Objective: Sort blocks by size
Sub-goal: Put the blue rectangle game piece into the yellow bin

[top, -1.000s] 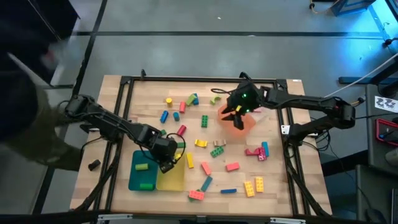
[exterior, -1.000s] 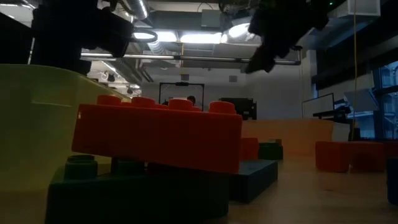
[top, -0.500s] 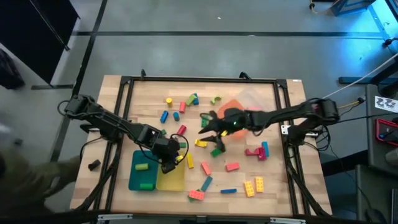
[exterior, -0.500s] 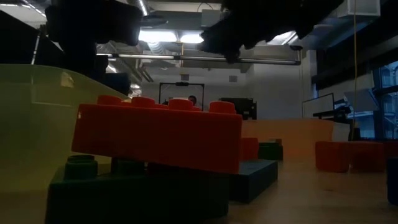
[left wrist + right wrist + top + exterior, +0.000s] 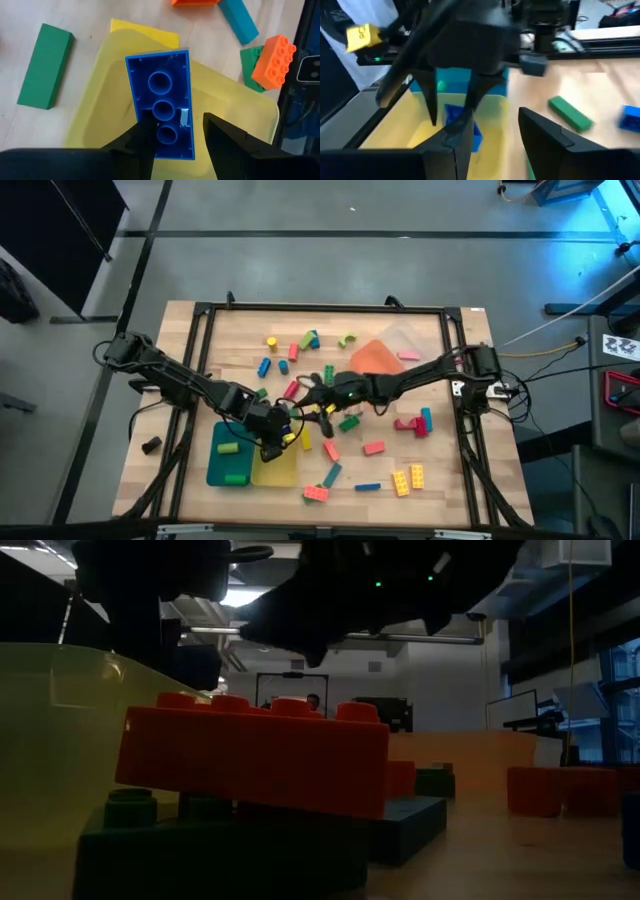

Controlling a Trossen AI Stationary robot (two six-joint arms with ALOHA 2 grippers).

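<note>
- Left gripper (image 5: pixel 172 137) above the yellow tray (image 5: pixel 100 100), fingers (image 5: pixel 142 135) pinching a blue block (image 5: pixel 162 102) held underside toward the wrist camera: long rectangle, three round hollow tubes in a row, thin walls.
- Same blue block visible from the right wrist view, hanging under the left gripper over the yellow tray (image 5: pixel 420 132), teal tray (image 5: pixel 452 82) just behind.
- Right gripper (image 5: pixel 318 390) stretched far across the counter (image 5: pixel 450 470) toward the left gripper (image 5: pixel 272 438), fingers (image 5: pixel 540 135) spread apart with nothing between them.
- Yellow tray (image 5: pixel 278 470) and teal tray (image 5: pixel 226 465) side by side at the near left of the counter; two green blocks in the teal tray, one lying flat (image 5: pixel 236 477), one smaller (image 5: pixel 227 448).
- Orange tray (image 5: pixel 375 358) at the far middle, a clear tray just beside it, hard to make out.
- Loose blocks (image 5: pixel 373 448) scattered over the counter: red, pink, yellow, green, blue and teal, short cubes and longer bars, some with studs on top.
- Near edge: orange-red block (image 5: pixel 316 493) resting on a green one, teal bar (image 5: pixel 331 475) just beside; same pair large in the low view, red studded block (image 5: pixel 250 755) tilted on a dark green one (image 5: pixel 220 850).
- Green bar (image 5: pixel 45 65) on the counter beside the yellow tray.
</note>
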